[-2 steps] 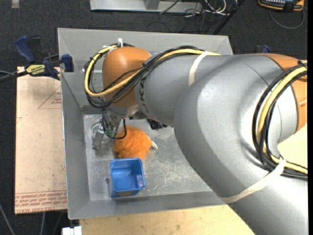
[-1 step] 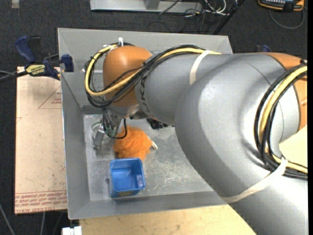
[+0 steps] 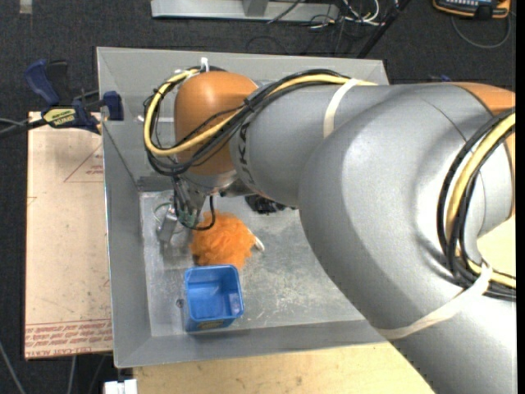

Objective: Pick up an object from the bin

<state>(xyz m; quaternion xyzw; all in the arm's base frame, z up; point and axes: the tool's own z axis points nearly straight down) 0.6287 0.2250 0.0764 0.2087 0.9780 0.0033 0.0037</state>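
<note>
The arm (image 3: 328,162) is reached into the grey metal bin (image 3: 123,220) from the right edge, and most of the far and right parts of the floor are covered by it. The jaws are lowered at the end of the orange-capped wrist (image 3: 209,117) to the left part of the floor, close to the left wall. It cannot be told whether the jaws are spread or pressed together, as they are partly hidden by the wrist and its cables.

An orange fluffy lump (image 3: 221,240) is seen on the floor just beside the jaws, on their right, somewhat left of the bin's middle. Whether it is touched by them cannot be told. A small pale piece (image 3: 257,245) is seen against the lump's right side. A blue square tub (image 3: 212,298) is set open side up between the lump and the near edge, towards the near-left corner. A dark thing (image 3: 264,205) is partly hidden beneath the arm, beyond the lump.
</note>
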